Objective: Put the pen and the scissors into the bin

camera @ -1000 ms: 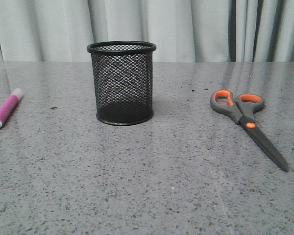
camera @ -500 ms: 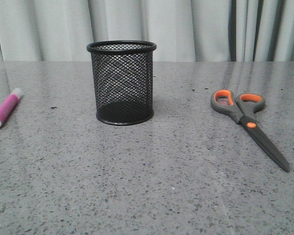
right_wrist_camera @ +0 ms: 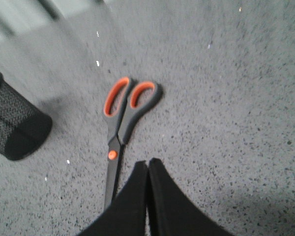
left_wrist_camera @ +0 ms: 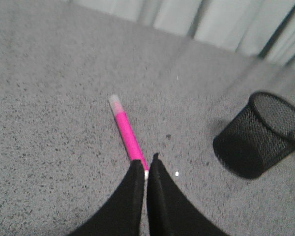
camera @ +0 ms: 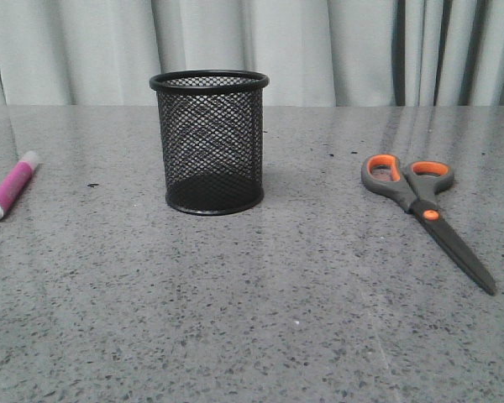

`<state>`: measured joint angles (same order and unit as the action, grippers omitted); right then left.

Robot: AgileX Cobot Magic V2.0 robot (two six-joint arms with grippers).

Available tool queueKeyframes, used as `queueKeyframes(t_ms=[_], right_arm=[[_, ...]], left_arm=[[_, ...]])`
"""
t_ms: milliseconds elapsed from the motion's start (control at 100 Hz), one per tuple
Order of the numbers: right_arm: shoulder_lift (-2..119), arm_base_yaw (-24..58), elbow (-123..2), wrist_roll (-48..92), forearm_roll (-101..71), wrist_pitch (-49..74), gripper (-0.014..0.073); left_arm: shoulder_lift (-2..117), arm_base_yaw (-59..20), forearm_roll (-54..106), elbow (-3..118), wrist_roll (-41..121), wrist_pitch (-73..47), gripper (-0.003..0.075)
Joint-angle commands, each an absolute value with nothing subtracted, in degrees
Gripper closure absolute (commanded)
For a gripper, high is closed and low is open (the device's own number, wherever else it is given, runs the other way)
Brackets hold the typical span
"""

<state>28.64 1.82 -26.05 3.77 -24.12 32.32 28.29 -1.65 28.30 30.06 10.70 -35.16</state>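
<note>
The pen (camera: 10, 186) lies flat on the grey speckled tabletop (camera: 252, 311) at the far left of the front view. It is a short, thick stick with a magenta-pink body and pale whitish caps at both ends, its nearer end rounded and white. In the left wrist view the pen (left_wrist_camera: 127, 137) lies just ahead of the left pincer (left_wrist_camera: 145, 166), its near end right at the black fingertips, with the rest running away from them. The left pincer's jaws are pressed together with only a hairline seam between them, holding nothing.

The bin (camera: 209, 142) stands upright near the middle of the tabletop, a black wire-mesh cylinder with a solid black rim and a solid base, and its inside looks empty through the mesh. From the left pincer it sits off to one side and farther ahead, well apart from the pen. In the right wrist view the bin (right_wrist_camera: 12, 123) shows at the picture's edge, well apart from the right pincer (right_wrist_camera: 148, 167).

The scissors (camera: 422, 210) lie flat on the right, closed, with grey handles lined orange inside both loops, an orange pivot screw and long dark grey blades. In the right wrist view the scissors (right_wrist_camera: 122, 125) lie just ahead of and beside the right pincer, the blades running back alongside its black fingers. That pincer is also closed tight and empty.

No brand, label or writing can be read on any of these things.
</note>
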Motion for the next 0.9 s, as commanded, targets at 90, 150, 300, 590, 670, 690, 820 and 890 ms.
queueKeyframes(t_ms=[90,150,300,590,670,690,820,890], right_arm=[[40.69,1.62,-36.48,8.09,-23.69,36.28,0.0641],[42.76,1.62,-38.08,10.08,-23.8,37.21,0.0602],[46.26,1.62,-40.48,10.3,-23.92,38.54,0.0328],[46.62,1.62,-40.53,10.55,-23.92,37.55,0.017],[46.62,1.62,-40.53,10.55,-23.92,36.94,0.017],[46.62,1.62,-40.53,10.55,-23.92,36.71,0.017],[46.62,1.62,-40.53,10.8,-23.92,35.21,0.017],[46.62,1.62,-40.53,10.91,-23.92,34.47,0.017]], left_arm=[[40.68,-1.6,28.41,39.7,15.4,-42.13,0.0739],[44.01,-1.6,28.51,41.66,16.23,-43.68,0.0739],[50.45,-1.6,28.93,45.28,19.24,-46.39,0.07],[60.48,-1.6,29.25,50.3,21.06,-46.51,0.0383],[62.62,-1.6,29.25,51.89,22.16,-46.51,0.0362],[63.2,-1.6,29.25,52.29,22.17,-46.51,0.0362],[66.82,-1.7,29.25,54.77,22.26,-46.64,0.0362],[68.98,-2.32,29.06,56.12,22.26,-46.76,0.0362]])
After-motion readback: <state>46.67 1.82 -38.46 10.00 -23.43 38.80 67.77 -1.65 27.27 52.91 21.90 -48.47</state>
